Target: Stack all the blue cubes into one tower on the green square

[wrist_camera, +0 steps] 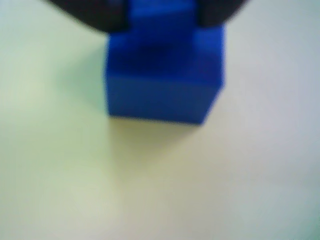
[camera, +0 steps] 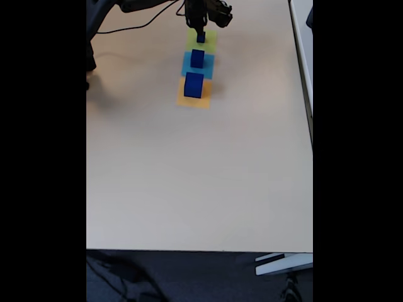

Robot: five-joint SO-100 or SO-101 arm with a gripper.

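Blue dominated the blurred wrist view: a blue cube (wrist_camera: 162, 85) sat on the green square (wrist_camera: 60, 165), with a smaller blue block (wrist_camera: 160, 17) on top between the dark fingers of the end effector (wrist_camera: 160, 15), which looked closed on it. In the fixed view, the end effector (camera: 200, 28) hung over the small cube (camera: 201, 38) on the green square (camera: 210, 43). Nearer the camera, a medium cube (camera: 198, 58) stood on the light-blue square (camera: 208, 66) and the largest cube (camera: 194, 85) on the orange square (camera: 203, 100), all on the beige counter (camera: 201, 176).
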